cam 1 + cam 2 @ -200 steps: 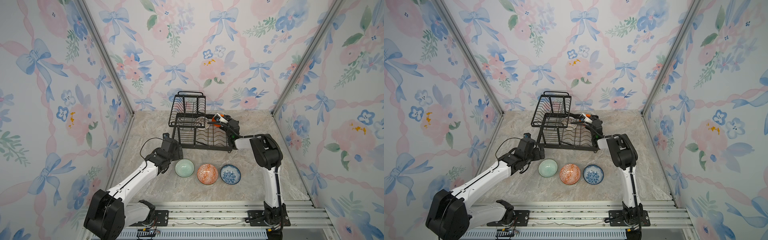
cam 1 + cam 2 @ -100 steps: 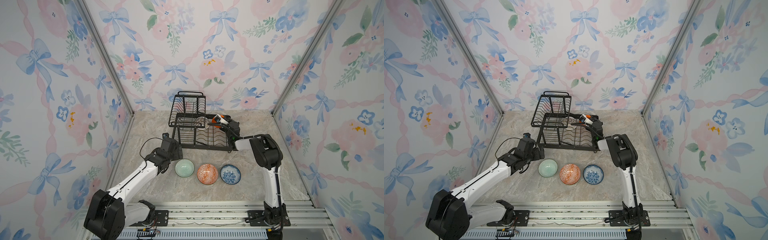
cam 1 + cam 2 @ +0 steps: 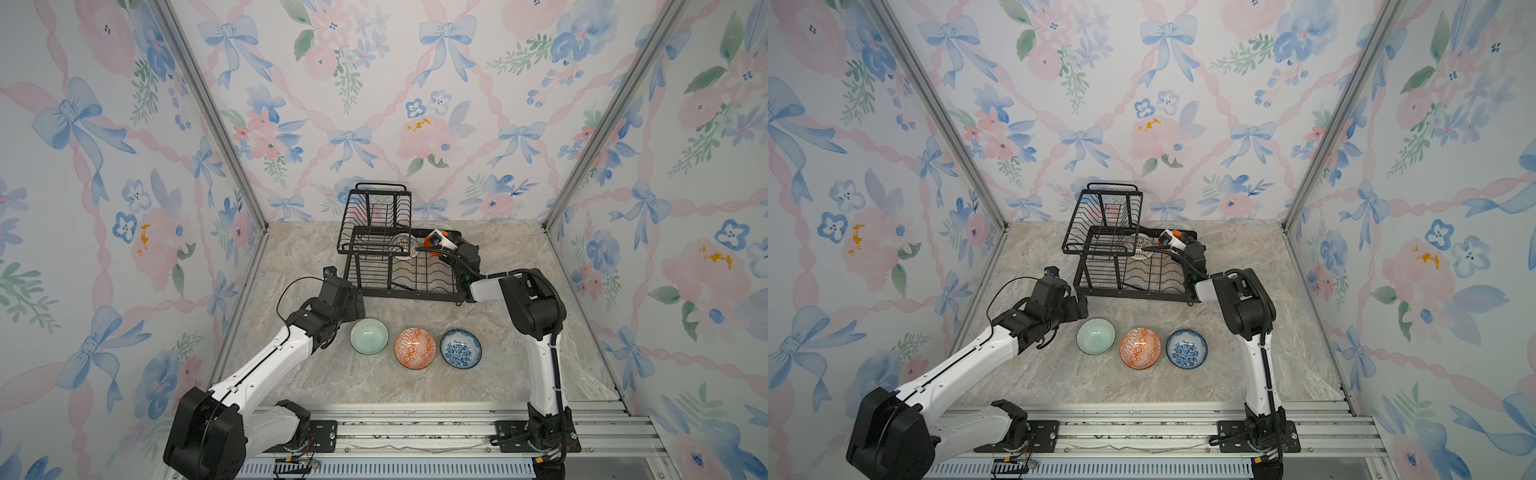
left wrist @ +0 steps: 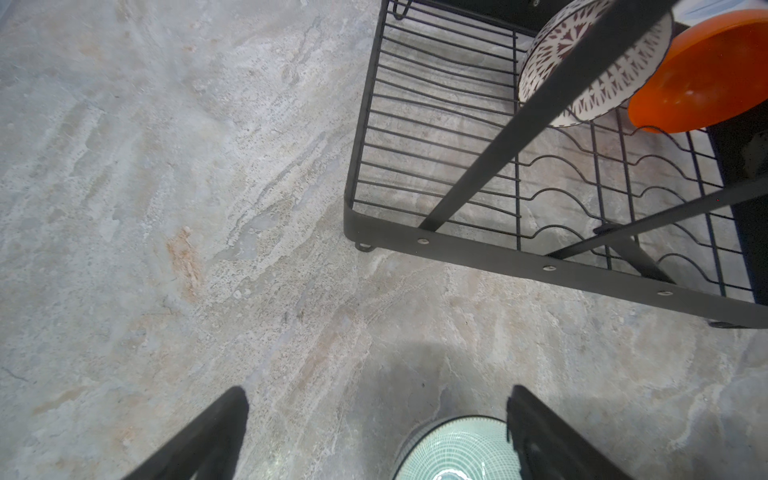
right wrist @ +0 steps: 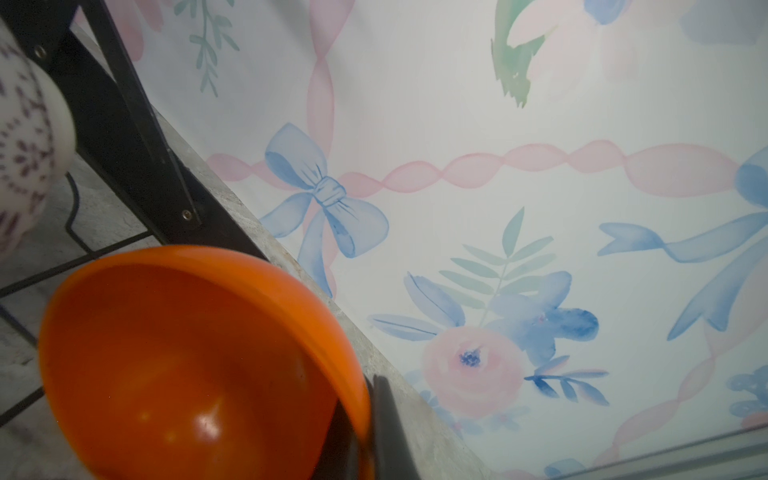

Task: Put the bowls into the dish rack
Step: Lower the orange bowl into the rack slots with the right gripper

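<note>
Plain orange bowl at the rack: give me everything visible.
The orange bowl is small, round, plain and glossy, maybe glazed ceramic or plastic. It is tipped on edge, its hollow facing the wrist camera, in the lower tier at the right end of the rack, next to the white-brown bowl; contact between them is unclear. The right gripper is shut on its rim, jaws inside and outside the wall.

Cropped or covered
Cut at frame edge: orange bowl (image 5: 187, 365), mint bowl (image 4: 453, 453); crossed by rack (image 4: 478, 257) bar: lattice bowl (image 4: 615, 87).
</note>
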Available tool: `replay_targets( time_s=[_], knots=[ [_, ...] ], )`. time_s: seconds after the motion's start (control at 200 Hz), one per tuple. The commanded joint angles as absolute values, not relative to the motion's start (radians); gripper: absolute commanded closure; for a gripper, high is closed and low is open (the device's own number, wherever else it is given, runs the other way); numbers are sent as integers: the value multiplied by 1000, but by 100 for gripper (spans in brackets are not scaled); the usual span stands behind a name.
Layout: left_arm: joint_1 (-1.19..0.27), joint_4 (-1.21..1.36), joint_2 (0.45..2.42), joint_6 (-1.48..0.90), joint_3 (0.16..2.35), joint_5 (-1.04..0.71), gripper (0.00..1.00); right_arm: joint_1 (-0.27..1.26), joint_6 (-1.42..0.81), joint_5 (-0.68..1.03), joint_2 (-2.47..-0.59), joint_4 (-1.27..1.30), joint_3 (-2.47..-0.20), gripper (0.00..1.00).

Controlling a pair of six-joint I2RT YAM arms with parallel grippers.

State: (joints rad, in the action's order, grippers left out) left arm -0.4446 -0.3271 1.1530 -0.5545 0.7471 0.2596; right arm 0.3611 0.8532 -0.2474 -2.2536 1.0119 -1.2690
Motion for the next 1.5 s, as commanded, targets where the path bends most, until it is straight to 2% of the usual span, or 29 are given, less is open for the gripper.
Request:
replay_targets(
  time_s=[0.0,0.965,1.495],
  knots=[
    [-439,-328,1145,-558,713,243,2,383,833,-239,-2204,1002,-1251,100],
    [-439,-328,1153,-555,700,233,2,370,827,-265,-2179,997,-1211,97],
    [-439,-328,1137,-563,689,227,2,370,822,-260,-2163,991,-1207,87]
  ],
)
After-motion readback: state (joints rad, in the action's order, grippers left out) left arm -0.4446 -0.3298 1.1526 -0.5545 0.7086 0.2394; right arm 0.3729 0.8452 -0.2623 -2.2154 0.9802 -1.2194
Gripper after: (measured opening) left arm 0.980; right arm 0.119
